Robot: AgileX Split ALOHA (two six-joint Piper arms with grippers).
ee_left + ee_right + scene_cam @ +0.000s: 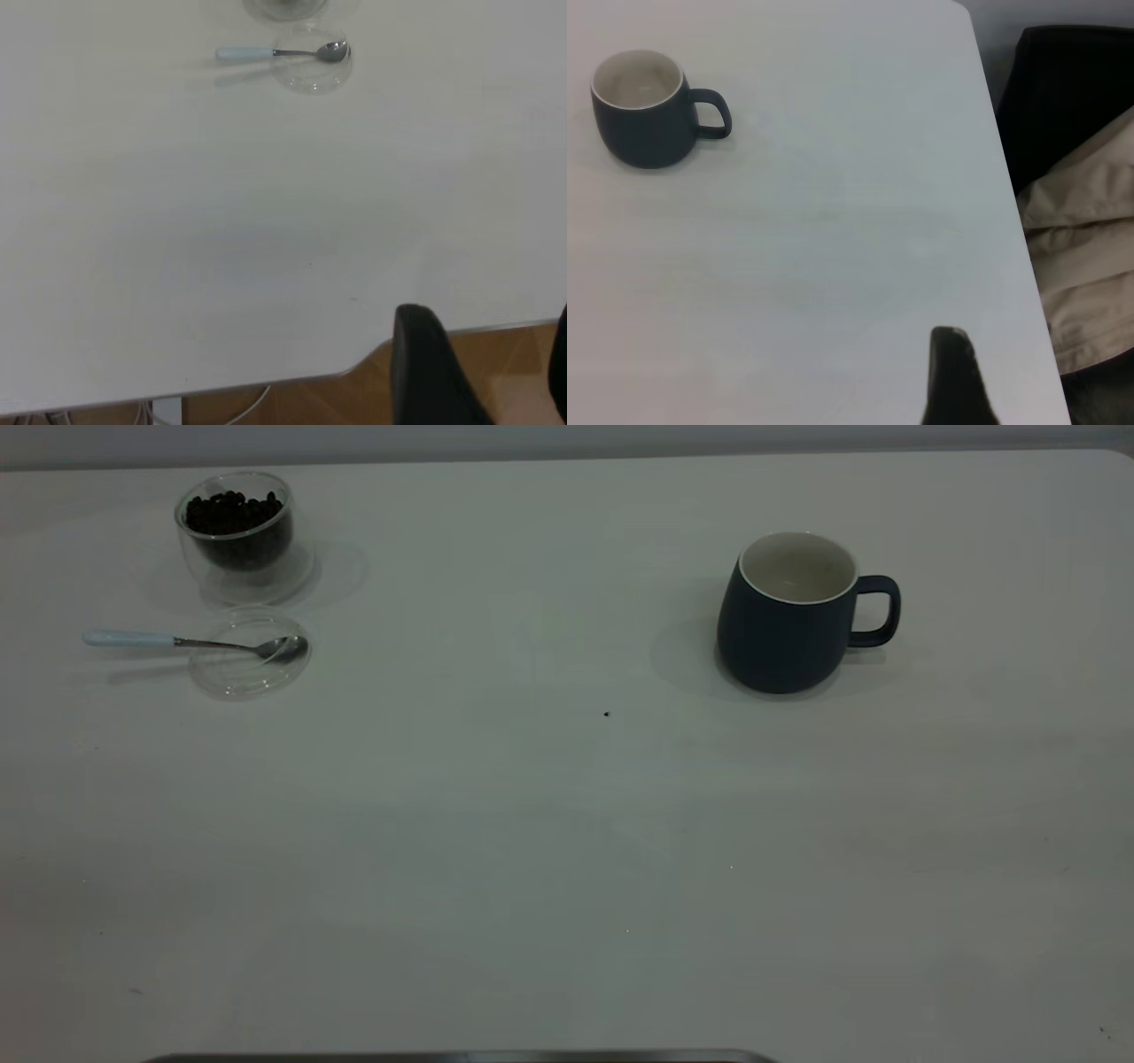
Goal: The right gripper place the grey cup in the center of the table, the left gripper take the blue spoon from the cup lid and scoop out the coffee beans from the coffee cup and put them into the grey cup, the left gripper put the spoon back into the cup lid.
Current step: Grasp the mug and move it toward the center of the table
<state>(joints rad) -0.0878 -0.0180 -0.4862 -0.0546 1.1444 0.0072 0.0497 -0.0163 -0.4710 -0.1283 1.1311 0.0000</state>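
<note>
The grey cup (788, 615) stands upright and empty on the right half of the table (532, 850), with its handle pointing right. At the far left the coffee cup (235, 531) holds the coffee beans (233, 514). Just in front of it lies the cup lid (250, 654), and the blue spoon (195, 642) rests with its bowl in the lid and its handle pointing left. Neither gripper shows in the exterior view. My left gripper (492, 372) hangs open and empty beyond the table's near edge, far from the blue spoon (279, 53) and cup lid (312, 69). My right gripper (957, 381) hovers by the table's right edge, well away from the grey cup (640, 111).
A dark chair draped with a beige garment (1081, 221) stands off the table's right side. A tiny dark speck (606, 713) lies near the table's middle. A metal strip (461, 1057) runs along the front edge. Wooden floor (372, 394) shows below the rounded corner.
</note>
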